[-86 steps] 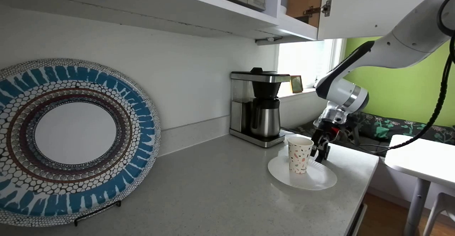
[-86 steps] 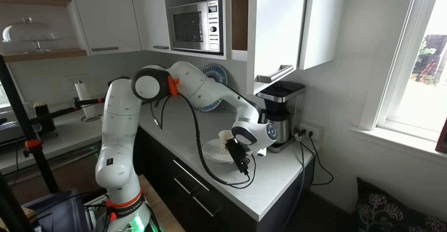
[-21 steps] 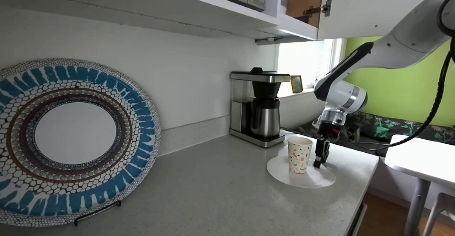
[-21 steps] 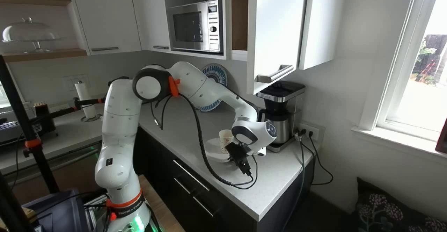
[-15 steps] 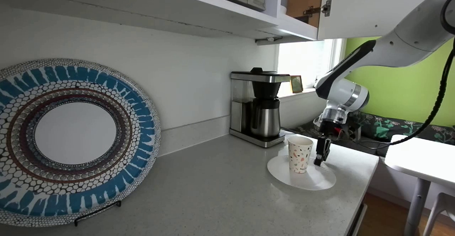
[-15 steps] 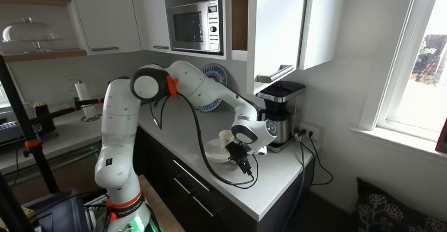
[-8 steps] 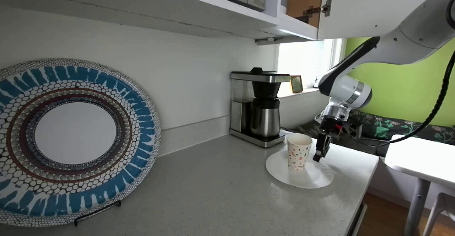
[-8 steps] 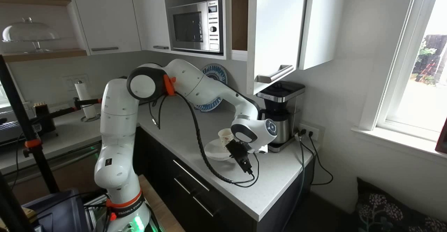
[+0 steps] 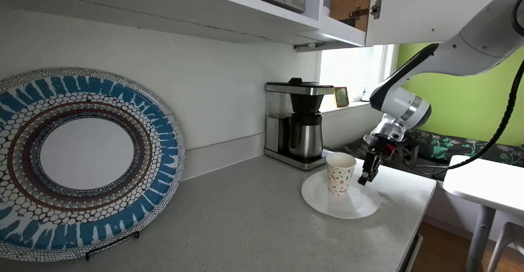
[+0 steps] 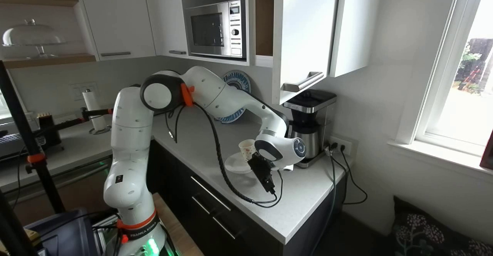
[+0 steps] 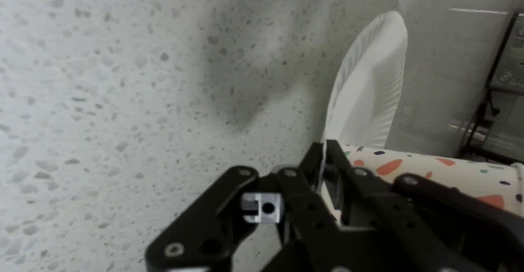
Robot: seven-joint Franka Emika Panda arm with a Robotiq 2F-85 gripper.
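So, gripper [image 11: 324, 146] tight on the white paper plate [image 9: 354, 207] at its rim, spotted cup [image 9: 340, 174] atop it.

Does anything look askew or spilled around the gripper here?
Yes. The patterned cup seems to lean slightly away from the gripper in one exterior view, but in the other it stands upright on the paper plate. The gripper is shut on the plate's rim, which seems raised there. No spill shows. The cabinet door above also stands open.
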